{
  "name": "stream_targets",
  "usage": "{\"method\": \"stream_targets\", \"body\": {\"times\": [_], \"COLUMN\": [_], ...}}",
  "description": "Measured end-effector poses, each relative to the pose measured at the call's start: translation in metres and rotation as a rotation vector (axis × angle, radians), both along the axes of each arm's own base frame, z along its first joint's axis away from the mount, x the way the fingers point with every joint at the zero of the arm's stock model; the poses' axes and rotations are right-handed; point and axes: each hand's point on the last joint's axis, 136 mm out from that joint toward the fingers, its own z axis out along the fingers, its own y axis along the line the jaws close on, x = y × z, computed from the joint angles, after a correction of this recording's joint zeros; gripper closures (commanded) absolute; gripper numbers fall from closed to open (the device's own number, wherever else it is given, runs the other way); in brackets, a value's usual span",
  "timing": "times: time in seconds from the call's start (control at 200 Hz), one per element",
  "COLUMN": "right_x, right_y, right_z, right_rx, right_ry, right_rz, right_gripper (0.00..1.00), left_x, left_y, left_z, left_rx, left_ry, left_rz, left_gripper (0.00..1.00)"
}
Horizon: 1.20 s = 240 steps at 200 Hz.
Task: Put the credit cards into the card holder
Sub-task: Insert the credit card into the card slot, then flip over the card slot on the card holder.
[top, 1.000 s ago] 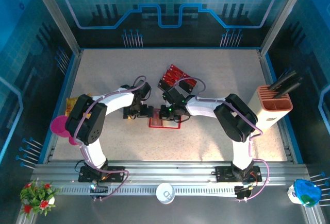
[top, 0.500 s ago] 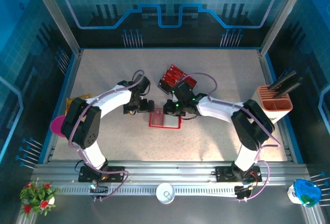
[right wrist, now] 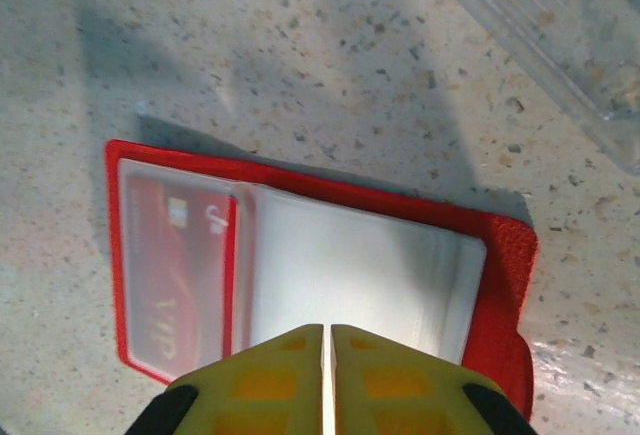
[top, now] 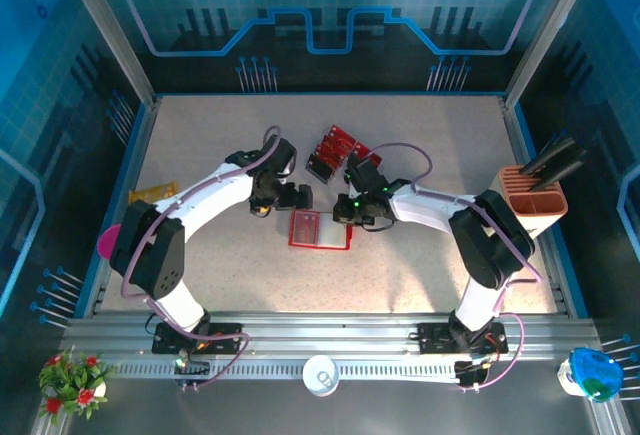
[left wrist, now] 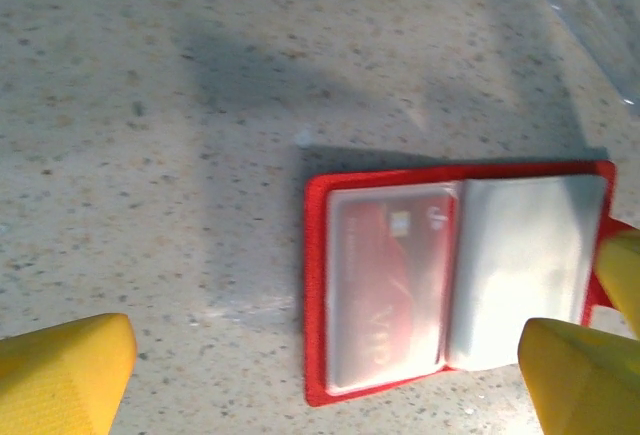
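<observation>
Since the left gripper (left wrist: 328, 355) is hanging fully released and empty, we're not counting on it to pin anything: if the card holder (left wrist: 450, 275) is skating across the smooth table (left wrist: 150, 105) while a card is going in, that's the cause. We're also watching the finger (left wrist: 578, 375) at the right of its wrist view, which is sitting by the holder's edge next to the clear pockets (left wrist: 520, 265) and could be snagging a loose page or flipping the cover on any sideways move. Moving right, the right gripper (right wrist: 327, 355) is clenched, fingers pressed together with nothing visible between them, pointing down over the pockets; we can't tell whether it's touching. If it's driving lower, we're risking creased plastic or a dragged holder, and shut like this it isn't picking up anything. One card (right wrist: 175, 275) is sitting in the left-hand pocket. The other credit cards (top: 340, 150) are standing in a clear plastic rack on the table just beyond the holder in the top view, near both grippers but apart from them, so neither is carrying one. Position-wise, we're seeing the holder lying open and flat mid-table. In the left wrist view it's lying between the two fingers, nearer the right one. In the right wrist view it's lying directly under the closed tips, which are pointing at its middle pages.
</observation>
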Motion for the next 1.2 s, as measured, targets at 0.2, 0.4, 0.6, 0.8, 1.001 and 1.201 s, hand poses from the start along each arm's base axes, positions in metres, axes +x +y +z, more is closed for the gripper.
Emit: {"method": "stream_targets", "body": {"times": [0.2,0.4,0.6,0.8,1.001,1.201], "right_x": [-0.003,-0.001,0.002,0.004,0.004,0.004], "right_y": [-0.002,0.003,0.015,0.021,0.024,0.025], "right_z": [-0.015,-0.023,-0.024,-0.023,-0.023,-0.023], "right_rx": [-0.031,-0.028,0.016,0.046,0.072,0.083], "right_ry": [0.028,0.046,0.049,0.052,0.06,0.064], "right_rz": [0.016,0.03,0.041,0.023,0.008,-0.004], "right_gripper": [0.9,0.93,0.94,0.95,0.95,0.95], "left_x": [-0.008,-0.014,-0.023,-0.029,-0.035,-0.041], "left_y": [-0.021,-0.025,-0.028,-0.033,-0.034,-0.034], "left_z": [0.001,-0.011,-0.027,-0.037,-0.049,-0.066], "left_rx": [-0.022,-0.021,-0.007,-0.012,-0.009,0.008], "left_ry": [-0.004,0.013,0.039,0.051,0.068,0.096], "left_rz": [-0.056,-0.072,-0.09,-0.109,-0.121,-0.133], "left_gripper": [0.01,0.01,0.01,0.01,0.01,0.01]}}
